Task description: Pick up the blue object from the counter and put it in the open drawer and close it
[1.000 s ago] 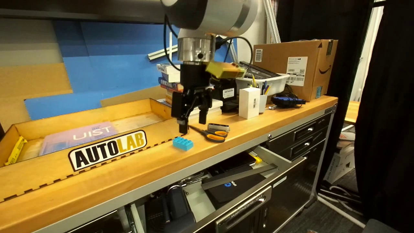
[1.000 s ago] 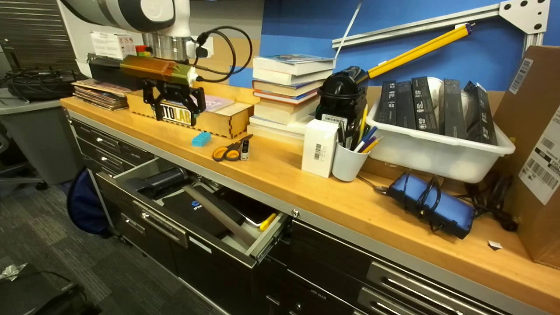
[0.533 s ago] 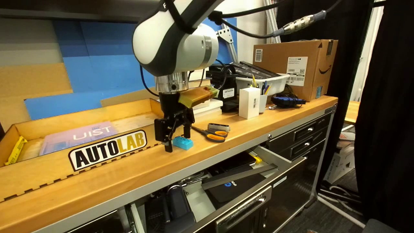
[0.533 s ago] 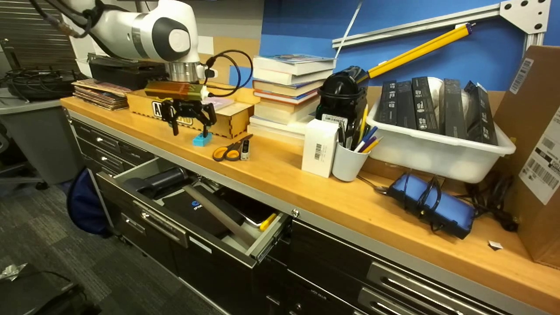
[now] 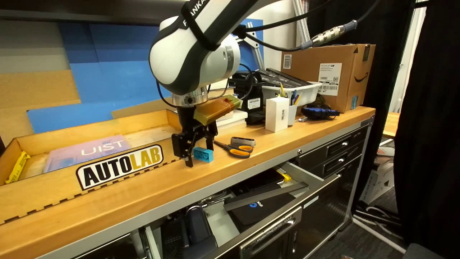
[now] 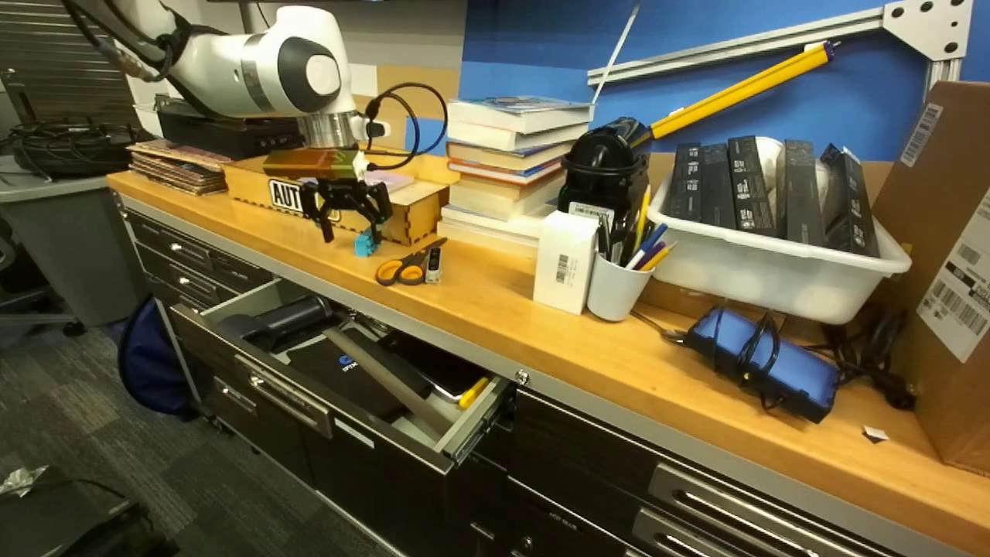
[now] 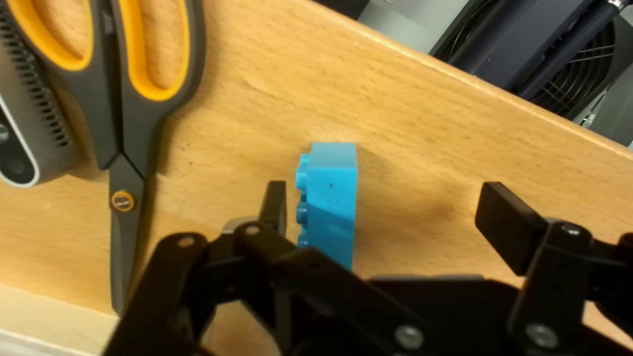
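The light-blue block (image 5: 203, 155) lies on its long side on the wooden counter (image 5: 143, 190), with its studs facing sideways. It shows in both exterior views, also here (image 6: 365, 245). My gripper (image 7: 389, 212) is open and low over the counter. In the wrist view the block (image 7: 332, 198) stands between the fingers, close to the left finger, with its studs toward that finger and a narrow gap. A wide gap lies toward the right finger. The gripper's linkage hides the block's near end. The dark drawer (image 6: 410, 456) is pulled open below the counter.
Scissors (image 7: 121, 163) and a small grey device (image 7: 37, 109) lie beside the block. The AUTOLAB box (image 5: 120, 167) stands behind. The drawer holds a black case (image 5: 258, 207) and a dark cylinder (image 6: 292, 319). A white box (image 6: 566, 263) and pen cup (image 6: 616, 290) stand farther along.
My gripper has come down to the counter and its fingers now straddle the block. The block has tipped from studs-up onto its side and shifted slightly. The drawer has not moved.
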{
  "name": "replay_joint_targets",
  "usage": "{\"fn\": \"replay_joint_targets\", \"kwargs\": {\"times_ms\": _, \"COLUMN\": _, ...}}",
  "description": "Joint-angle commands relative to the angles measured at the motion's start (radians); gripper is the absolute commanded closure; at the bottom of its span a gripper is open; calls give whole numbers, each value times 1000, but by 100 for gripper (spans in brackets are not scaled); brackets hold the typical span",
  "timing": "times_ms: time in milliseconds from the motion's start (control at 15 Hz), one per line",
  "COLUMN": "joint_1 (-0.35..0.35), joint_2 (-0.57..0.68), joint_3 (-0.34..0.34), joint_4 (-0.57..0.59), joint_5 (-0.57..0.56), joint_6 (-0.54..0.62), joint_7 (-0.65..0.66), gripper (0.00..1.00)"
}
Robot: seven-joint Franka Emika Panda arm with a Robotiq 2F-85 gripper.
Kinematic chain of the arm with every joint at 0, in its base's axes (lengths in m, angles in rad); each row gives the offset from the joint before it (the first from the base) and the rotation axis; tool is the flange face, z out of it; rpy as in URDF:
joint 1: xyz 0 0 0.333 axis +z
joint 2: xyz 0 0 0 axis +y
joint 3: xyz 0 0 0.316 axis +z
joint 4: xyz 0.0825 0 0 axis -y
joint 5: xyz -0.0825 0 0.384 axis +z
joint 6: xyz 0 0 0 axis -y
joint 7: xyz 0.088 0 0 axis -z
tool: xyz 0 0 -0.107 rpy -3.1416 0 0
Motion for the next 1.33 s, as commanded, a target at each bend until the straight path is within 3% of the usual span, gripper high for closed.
{"fn": "replay_joint_targets", "kwargs": {"times_ms": 0, "joint_1": 17, "joint_2": -2, "joint_3": -12, "joint_4": -1, "joint_5": -22, "joint_6": 34, "joint_7": 63, "gripper": 34}}
{"fn": "replay_joint_targets", "kwargs": {"times_ms": 400, "joint_1": 20, "joint_2": -52, "joint_3": -36, "joint_4": -75, "joint_5": -77, "joint_6": 88, "joint_7": 200, "gripper": 82}}
{"fn": "replay_joint_targets", "kwargs": {"times_ms": 533, "joint_1": 14, "joint_2": -86, "joint_3": -40, "joint_4": -128, "joint_5": -67, "joint_6": 118, "joint_7": 235, "gripper": 93}}
{"fn": "replay_joint_targets", "kwargs": {"times_ms": 600, "joint_1": 9, "joint_2": -111, "joint_3": -38, "joint_4": -166, "joint_5": -51, "joint_6": 130, "joint_7": 236, "gripper": 88}}
{"fn": "replay_joint_targets", "kwargs": {"times_ms": 933, "joint_1": -1, "joint_2": -289, "joint_3": -6, "joint_4": -419, "joint_5": 33, "joint_6": 185, "joint_7": 199, "gripper": 88}}
{"fn": "replay_joint_targets", "kwargs": {"times_ms": 1267, "joint_1": -24, "joint_2": -388, "joint_3": -14, "joint_4": -594, "joint_5": 42, "joint_6": 225, "joint_7": 268, "gripper": 88}}
